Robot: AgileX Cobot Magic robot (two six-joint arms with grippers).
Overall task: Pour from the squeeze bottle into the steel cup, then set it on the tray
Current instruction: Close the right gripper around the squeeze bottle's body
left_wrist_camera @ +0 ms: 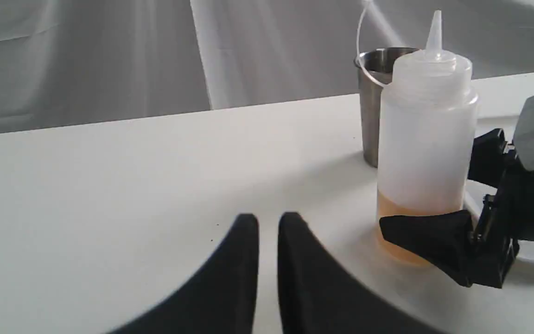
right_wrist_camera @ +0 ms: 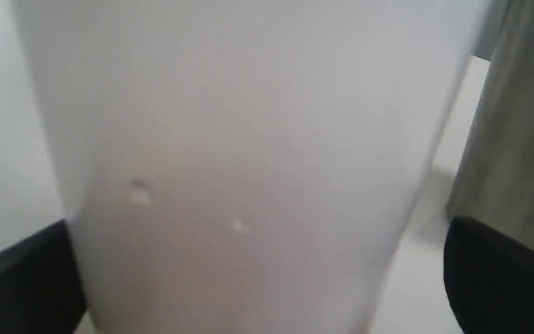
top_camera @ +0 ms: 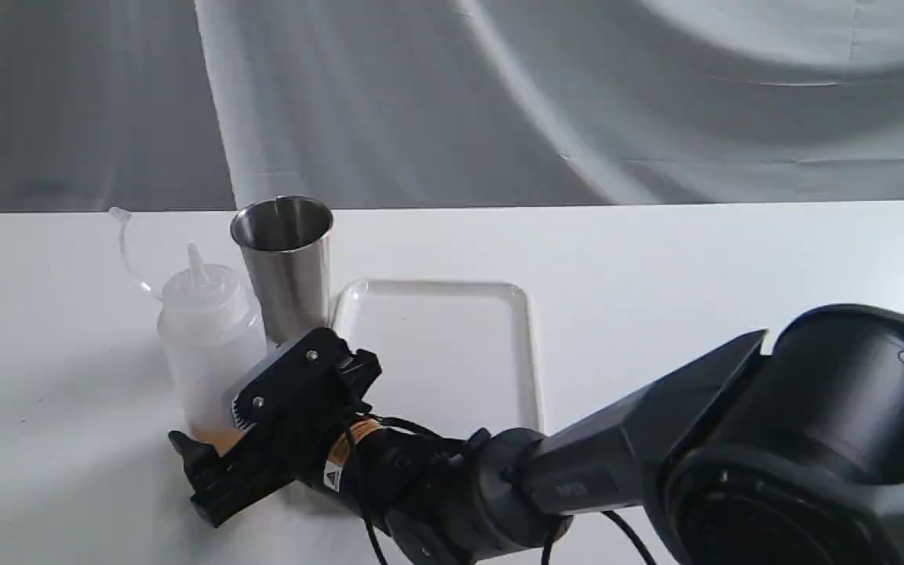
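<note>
Our right gripper [right_wrist_camera: 257, 278] gapes wide around the cloudy white plastic squeeze bottle [top_camera: 209, 329]; we should close slowly and gently.

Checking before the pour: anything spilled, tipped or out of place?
Nothing stands out. The squeeze bottle and steel cup stand upright, the tray lies flat beside them, no spill shows. The right claw sits open around the bottle's base.
</note>
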